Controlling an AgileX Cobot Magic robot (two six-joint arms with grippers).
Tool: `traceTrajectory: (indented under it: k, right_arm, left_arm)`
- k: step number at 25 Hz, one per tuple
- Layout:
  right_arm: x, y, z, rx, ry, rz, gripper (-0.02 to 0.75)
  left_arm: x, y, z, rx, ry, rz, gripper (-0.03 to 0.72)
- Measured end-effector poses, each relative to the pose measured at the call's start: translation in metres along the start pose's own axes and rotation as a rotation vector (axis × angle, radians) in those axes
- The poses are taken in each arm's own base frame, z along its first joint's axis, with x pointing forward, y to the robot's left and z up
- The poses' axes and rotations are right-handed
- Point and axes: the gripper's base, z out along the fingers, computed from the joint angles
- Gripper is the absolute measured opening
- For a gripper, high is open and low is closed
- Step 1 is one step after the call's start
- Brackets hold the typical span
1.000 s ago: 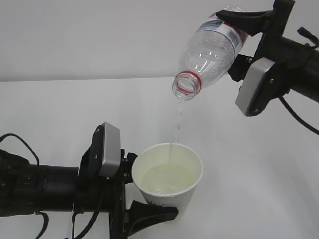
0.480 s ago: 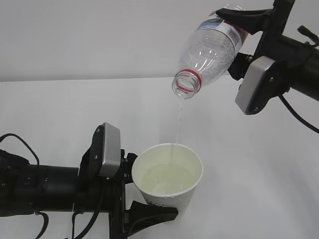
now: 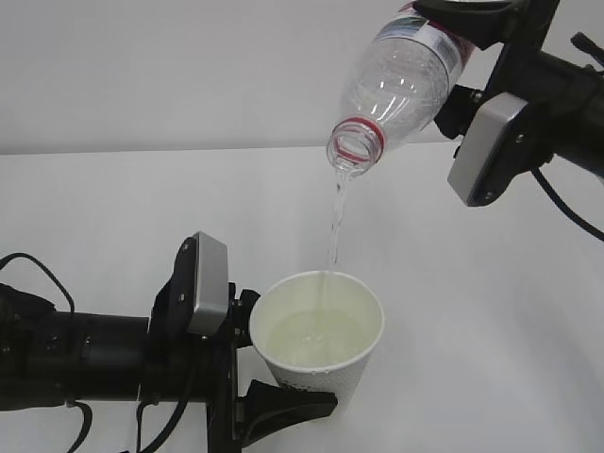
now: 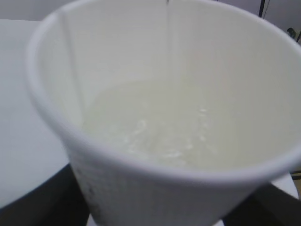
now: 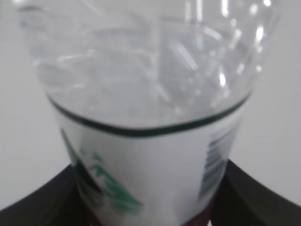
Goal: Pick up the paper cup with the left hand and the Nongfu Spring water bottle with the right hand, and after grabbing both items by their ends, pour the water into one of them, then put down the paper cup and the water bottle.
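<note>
The right hand [image 3: 472, 19] clamps the bottle [image 3: 401, 80] tilted mouth-down, so water [image 3: 334, 222] streams into the cup [image 3: 316, 340] directly below, gripped upright by the left hand [image 3: 274, 377].

A lab test bench (bare white table [image 3: 142, 198], blank grey wall [image 3: 170, 66]).

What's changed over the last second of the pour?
The right hand has raised the Nongfu Spring water bottle slightly and tipped it a little steeper; its mouth sits a bit higher. The water keeps falling in a thin stream. The left hand and the paper cup have not moved.
</note>
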Motion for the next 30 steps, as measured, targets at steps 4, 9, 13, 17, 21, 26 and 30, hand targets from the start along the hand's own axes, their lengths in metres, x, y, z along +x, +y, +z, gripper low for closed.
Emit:
traceTrajectory:
  k: [4,9,13,17,21,26,30]
  right_arm:
    - [0.0,0.0,0.0,0.0,0.0,0.01,0.482]
    - [0.0,0.0,0.0,0.0,0.0,0.057,0.482]
    - [-0.0001,-0.0003,0.0,0.001,0.0,0.092,0.482]
    - [-0.0001,-0.0003,0.0,0.001,0.0,0.104,0.482]
    - [-0.0001,-0.0003,0.0,0.001,0.0,0.106,0.482]
    - [-0.0001,-0.0003,0.0,0.001,0.0,0.111,0.482]
    - [-0.0001,-0.0003,0.0,0.001,0.0,0.15,0.482]
  left_arm:
    - [0.0,0.0001,0.0,-0.001,0.0,0.0,0.536]
    - [-0.0001,0.0002,0.0,-0.002,-0.001,-0.001,0.536]
    - [-0.0001,0.0002,0.0,-0.002,-0.001,-0.001,0.536]
    - [-0.0001,0.0002,0.0,-0.002,-0.001,-0.001,0.536]
    - [-0.0001,0.0002,0.0,-0.002,-0.001,-0.001,0.536]
    - [-0.0002,0.0006,0.0,-0.006,-0.002,-0.003,0.536]
    - [-0.0002,0.0006,0.0,-0.007,-0.002,-0.003,0.536]
